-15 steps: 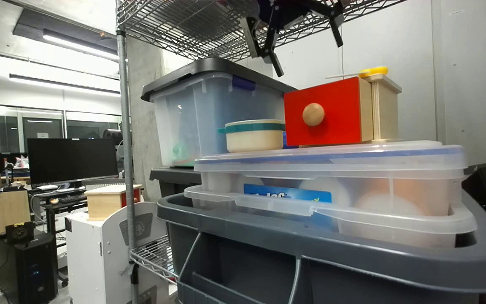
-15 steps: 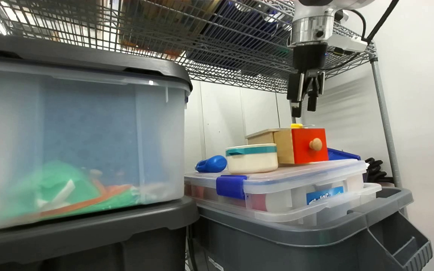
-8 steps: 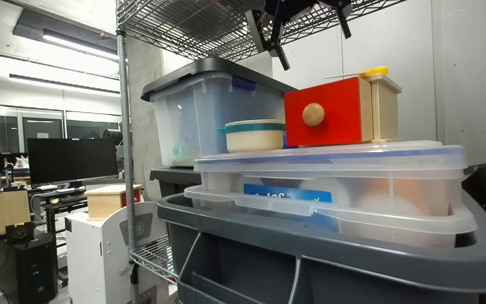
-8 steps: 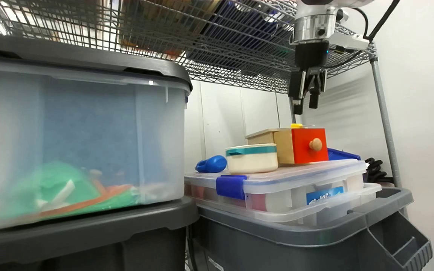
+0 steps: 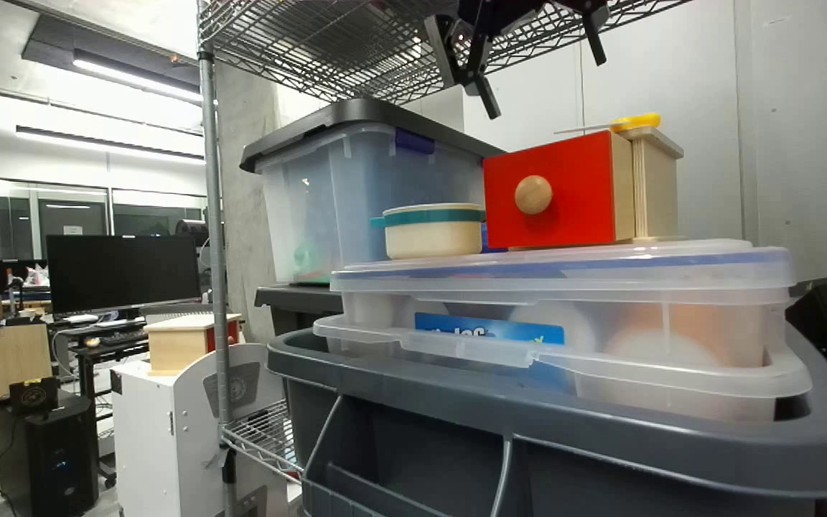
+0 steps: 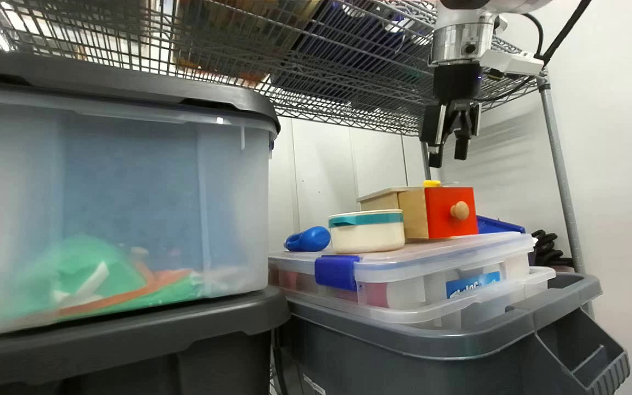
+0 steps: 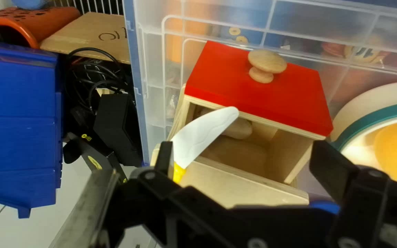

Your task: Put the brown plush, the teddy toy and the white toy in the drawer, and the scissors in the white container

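The red drawer (image 5: pixel 571 172) (image 6: pixel 439 224) (image 7: pixel 226 77) with its round wooden knob stands pulled out of the pale wooden casing (image 7: pixel 240 187). In the wrist view a pale tan rounded thing (image 7: pixel 239 128) lies inside; the shadowed floor is unclear. A white blade (image 7: pixel 200 137) with a yellow handle (image 5: pixel 639 120) lies on the casing, reaching over the opening; I cannot tell if it is the scissors. The white container (image 5: pixel 433 240) (image 6: pixel 371 240) (image 7: pixel 367 106) with teal band holds an orange thing. No plush or teddy is recognisable. My gripper (image 5: pixel 544 85) (image 6: pixel 448 156) (image 7: pixel 245 155) is open and empty above the drawer.
A clear plastic bin (image 5: pixel 600 280) on a grey tote (image 5: pixel 399 384) carries drawer and container. A tall lidded bin (image 6: pixel 146 164) stands beside. A wire shelf (image 6: pixel 316 77) hangs above. A blue object (image 6: pixel 309 240) lies by the container; a blue bin (image 7: pixel 16 127) is alongside.
My open gripper has moved a little to the right and slightly up in both exterior views. The drawer, the container and the yellow-handled thing have not moved.
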